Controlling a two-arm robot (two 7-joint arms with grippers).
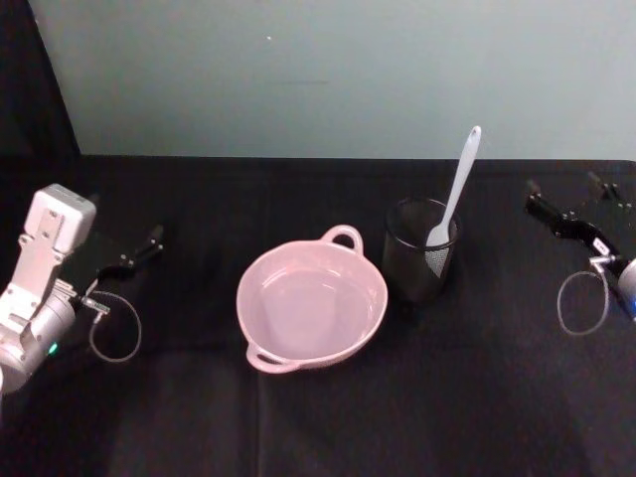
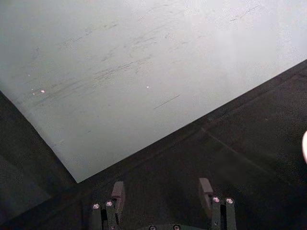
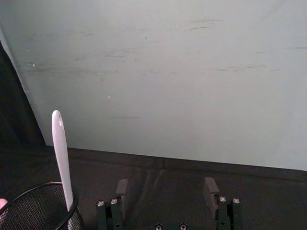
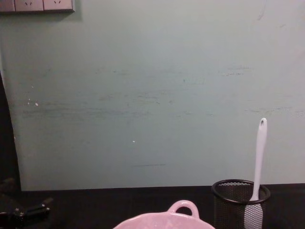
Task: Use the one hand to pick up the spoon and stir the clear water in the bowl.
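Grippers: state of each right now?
Left gripper: open, empty, at the table's left side.
Right gripper: open, empty, at the table's right, beside the mesh cup holding the spoon.

Pale green wall (image 4: 152, 95) faintly scuffed and streaked, white socket plates (image 4: 37, 5) at its upper left corner, black cloth-covered bench (image 1: 318, 417) meeting the wall's foot — dark drape (image 4: 5, 143) along the left edge, soft even light.

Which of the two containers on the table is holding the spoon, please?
The black mesh cup, right of the pink bowl; the spoon stands in it, handle up, while the bowl holds only water.
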